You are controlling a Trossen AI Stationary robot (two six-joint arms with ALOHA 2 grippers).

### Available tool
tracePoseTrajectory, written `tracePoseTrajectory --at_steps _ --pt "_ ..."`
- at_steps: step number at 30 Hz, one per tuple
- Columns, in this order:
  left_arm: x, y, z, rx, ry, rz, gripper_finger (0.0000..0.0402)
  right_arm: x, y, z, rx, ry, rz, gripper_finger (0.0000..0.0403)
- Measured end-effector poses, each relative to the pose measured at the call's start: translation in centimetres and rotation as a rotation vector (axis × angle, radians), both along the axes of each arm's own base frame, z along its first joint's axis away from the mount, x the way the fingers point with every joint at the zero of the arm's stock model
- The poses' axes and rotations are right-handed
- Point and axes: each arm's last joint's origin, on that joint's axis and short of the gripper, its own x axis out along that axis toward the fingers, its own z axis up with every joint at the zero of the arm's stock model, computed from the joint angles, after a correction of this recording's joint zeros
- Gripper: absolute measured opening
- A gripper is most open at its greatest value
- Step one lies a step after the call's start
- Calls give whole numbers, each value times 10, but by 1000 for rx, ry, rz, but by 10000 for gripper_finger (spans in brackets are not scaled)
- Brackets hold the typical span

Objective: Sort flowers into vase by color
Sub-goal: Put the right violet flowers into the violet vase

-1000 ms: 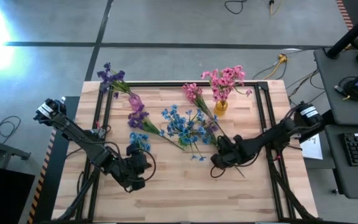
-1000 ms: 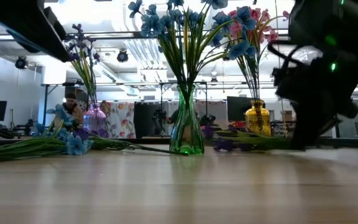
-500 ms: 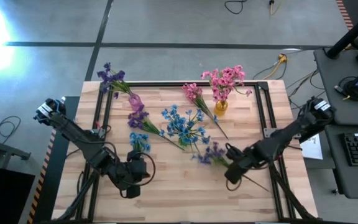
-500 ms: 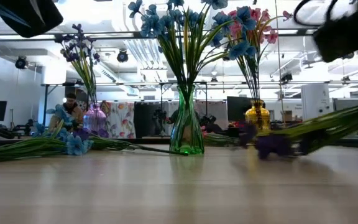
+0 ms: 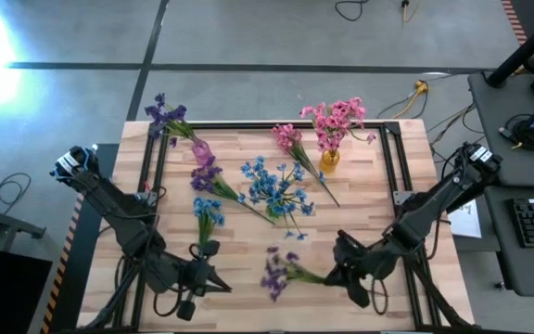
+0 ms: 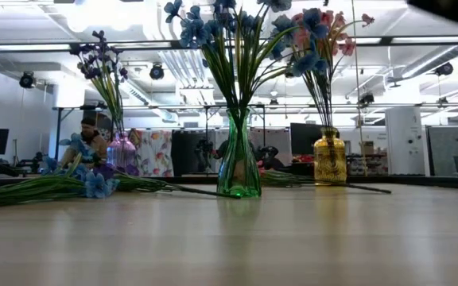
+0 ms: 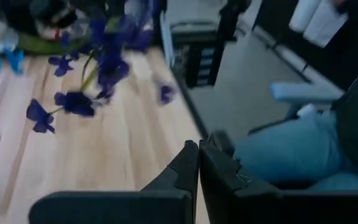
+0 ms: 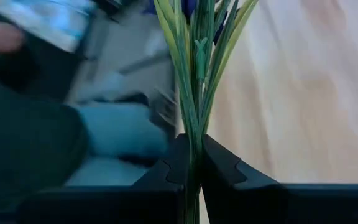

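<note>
My right gripper [image 5: 335, 275] is near the table's front edge, right of the middle, shut on a purple flower sprig [image 5: 276, 270] whose blossoms point toward the table's left. My left gripper [image 5: 215, 280] hangs shut and empty a little to the left of those blossoms. A green vase [image 6: 238, 167] holds blue flowers [image 5: 272, 186], a yellow vase [image 5: 329, 160] pink flowers [image 5: 336, 119], and a purple vase [image 6: 122, 153] purple flowers [image 5: 165, 113]. Loose blue [image 5: 207, 213], purple [image 5: 204, 174] and pink [image 5: 290, 139] sprigs lie flat on the table. My right gripper pinches the sprig's bundle of green stems [image 8: 195, 134] between its two fingers. The fingers come from the table's right, slanting a little downward, and lie roughly along the stems. The sprig reaches out past the fingertips, blossoms foremost, lifted clear of the table.
Black frame rails [image 5: 392, 176] run along the table's sides and back. A person in jeans [image 7: 291, 149] sits just beyond the near edge. Bare wood [image 5: 248, 306] lies in front of the vases.
My right gripper has risen and swung toward the table's near edge, tipping up toward level. It has carried the purple sprig off the table, blossoms now pointing left. My left gripper has risen, moved toward the near edge and tipped toward level, staying shut.
</note>
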Motion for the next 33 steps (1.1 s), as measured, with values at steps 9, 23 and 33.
tracePoseTrajectory --at_steps 9,23,33 --pt "4 -2 7 9 -95 -5 42 20 11 28 -201 -542 105 18" --pt "34 -2 15 119 -389 194 179 78 9 12 -459 -932 -68 18" --pt "51 10 16 92 -442 281 227 107 18 11 -514 -943 -87 18"
